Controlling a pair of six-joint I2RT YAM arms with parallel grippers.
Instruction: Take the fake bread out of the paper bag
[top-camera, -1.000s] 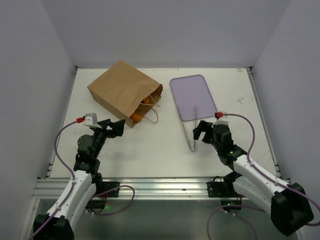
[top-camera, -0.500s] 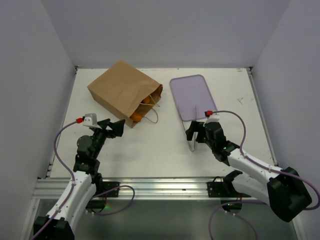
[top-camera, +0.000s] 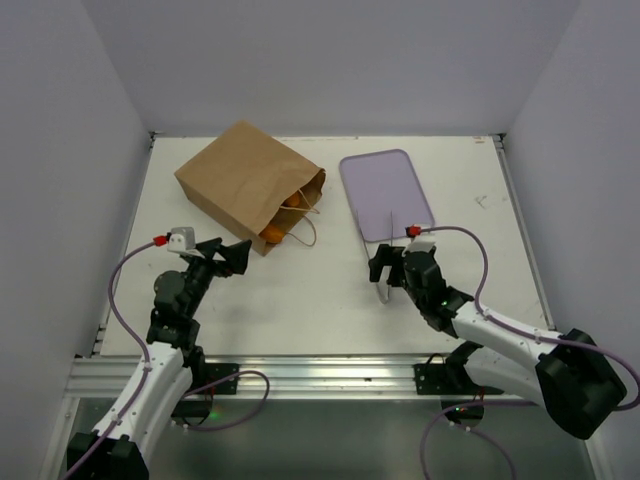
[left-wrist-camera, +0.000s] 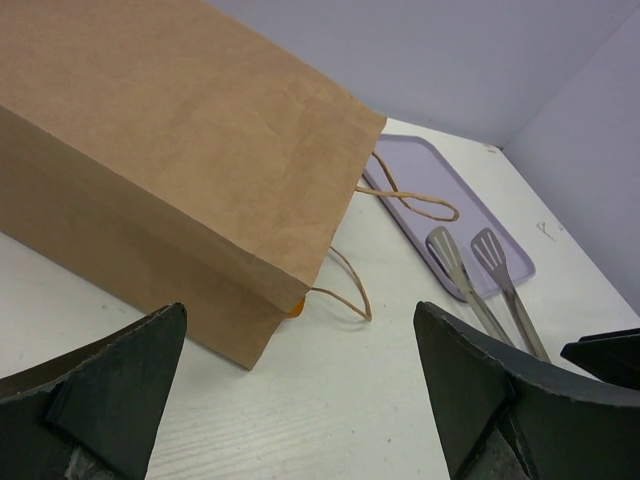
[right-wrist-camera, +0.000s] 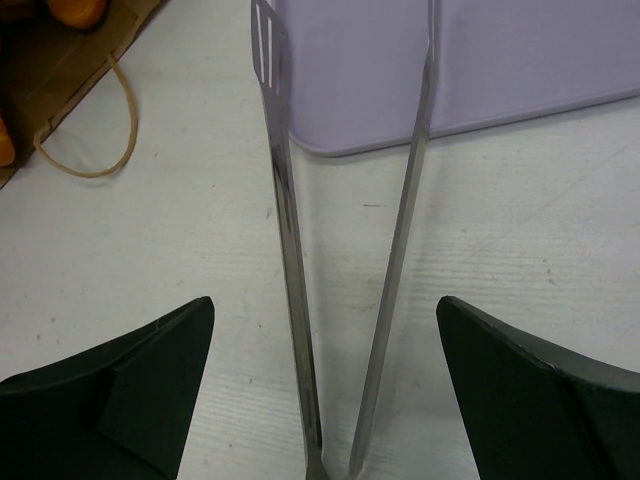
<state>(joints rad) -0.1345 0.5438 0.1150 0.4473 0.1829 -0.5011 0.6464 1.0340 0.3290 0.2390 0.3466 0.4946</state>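
Two robot arms work a white table (top-camera: 300, 290) where a large creased brown kraft paper bag (top-camera: 245, 185) lies on its side at 11 o'clock, its mouth facing 4 o'clock. The glossy orange toy bread pieces (top-camera: 272, 235) sit just inside that mouth, only partly visible. The left arm, folded at the elbow, aims its left gripper (top-camera: 232, 252) toward 2 o'clock at the bag's near corner, jaws spread wide and empty, just short of the paper. The right arm stretches low toward 11 o'clock; its right gripper (top-camera: 385, 268) is splayed open, grasping nothing, either side of the thin metal tongs (top-camera: 391, 225), whose tips rest on the flat lavender tray (top-camera: 385, 190) at 1 o'clock
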